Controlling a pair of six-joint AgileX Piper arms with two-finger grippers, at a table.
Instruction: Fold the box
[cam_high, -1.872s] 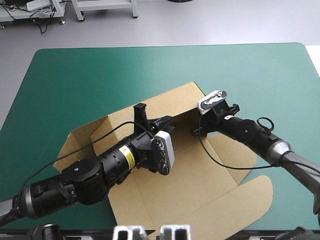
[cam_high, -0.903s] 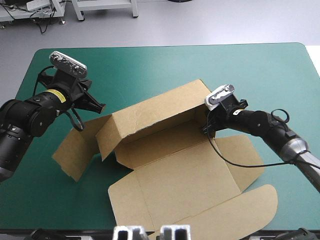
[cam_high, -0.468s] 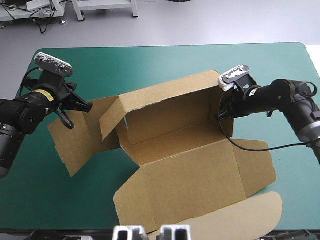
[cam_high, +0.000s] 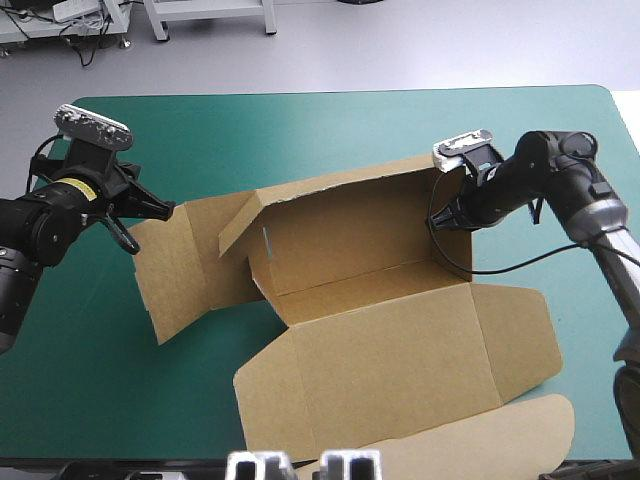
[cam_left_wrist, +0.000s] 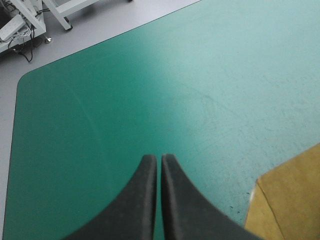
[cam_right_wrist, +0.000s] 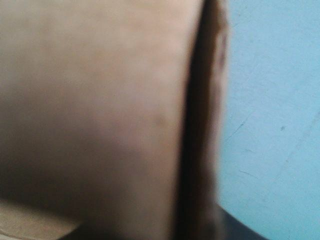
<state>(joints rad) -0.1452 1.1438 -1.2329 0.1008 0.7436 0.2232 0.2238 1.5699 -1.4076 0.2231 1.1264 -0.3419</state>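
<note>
Since the earlier frames the box (cam_high: 380, 330) has swung and slid toward 3 o'clock with the right arm (cam_high: 560, 175), and its back wall (cam_high: 350, 225) now stands steeper. The left arm (cam_high: 50, 220) has drawn back to the 9 o'clock side of the table (cam_high: 300, 120).

Only one end of the wall is held, so the main risk, as I judge it, is that a further pull drags or pivots the whole sheet instead of folding it, or creases the board at the held corner. The splayed end flap (cam_high: 175, 265) at 9 o'clock lies loose. A push there with closed jaws could shove the box rather than raise the flap. The rounded tuck flap (cam_high: 480, 445) reaches the 6 o'clock edge and might slip over it.

Left jaws are together, gripping nothing, over bare teal-green cover (cam_left_wrist: 150, 75); the black fingers (cam_left_wrist: 145, 200) meet in a point, with a brown corner just beside them toward the box. Right jaws appear clamped on the 3 o'clock end of the back wall, though their view shows brown board pressed close against it and blue table cover at the right
</note>
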